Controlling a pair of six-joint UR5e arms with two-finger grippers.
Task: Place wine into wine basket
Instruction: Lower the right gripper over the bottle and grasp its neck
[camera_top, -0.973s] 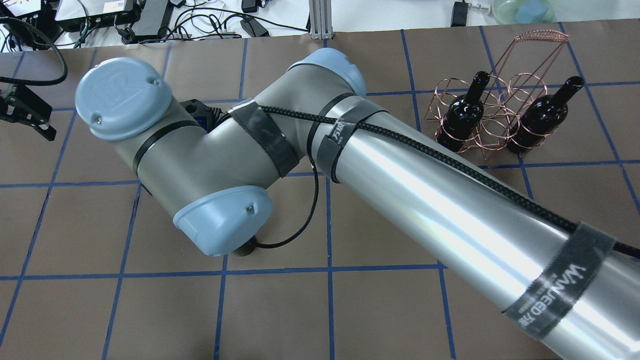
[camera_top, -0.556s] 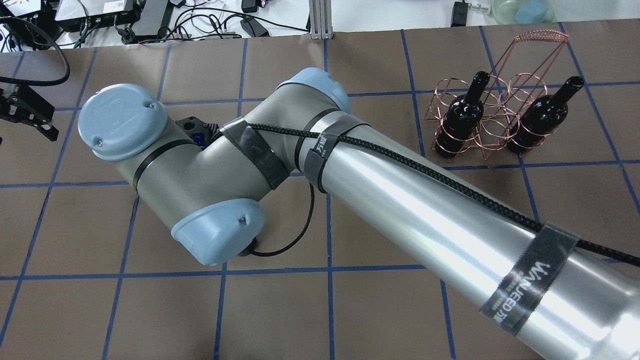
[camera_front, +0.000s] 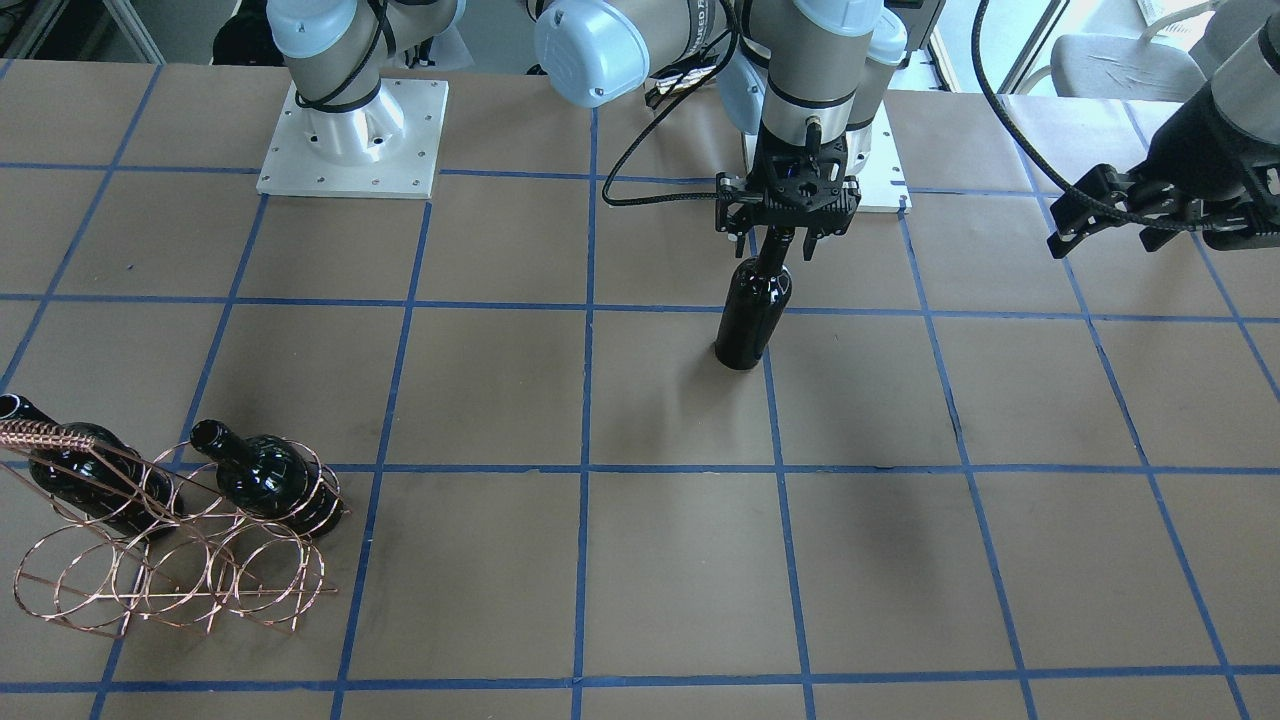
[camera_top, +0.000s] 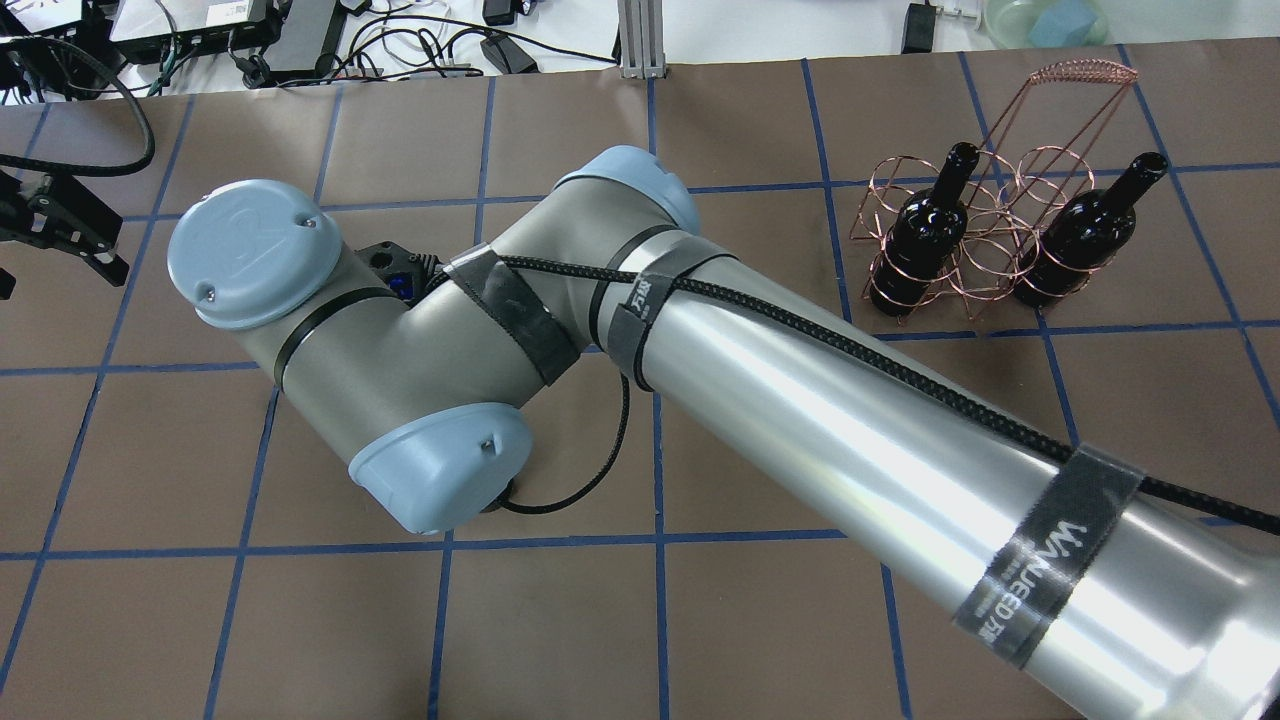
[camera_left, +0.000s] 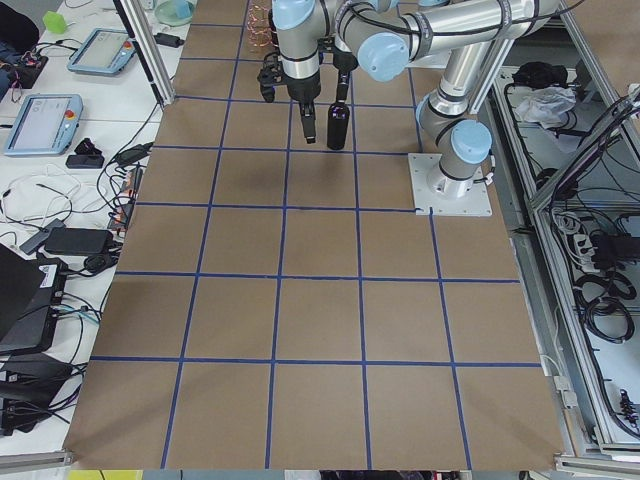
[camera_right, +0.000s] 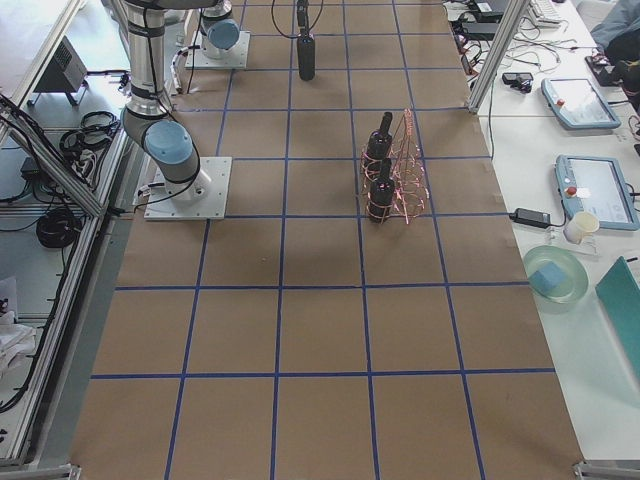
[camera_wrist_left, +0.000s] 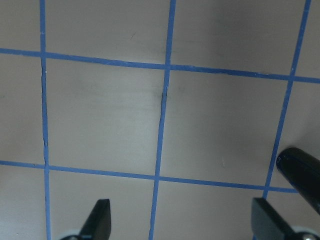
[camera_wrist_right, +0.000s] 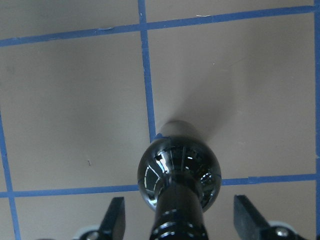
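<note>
— where's the wine (camera_front: 752, 320)?
— upright, neck between the right gripper's (camera_front: 781, 243) spread fingers, untouched; front view, basket (camera_front: 160, 545) at eight o'clock.
— hidden?
— overhead, the arm (camera_top: 800, 400) covers it. left gripper (camera_wrist_left: 182, 222) gapes too.

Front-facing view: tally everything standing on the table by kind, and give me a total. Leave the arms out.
Wine bottles: 3 (free-standing bottle; basket bottle nearer the table's middle; basket bottle at the view's edge)
Wine basket: 1
Total: 4
</note>
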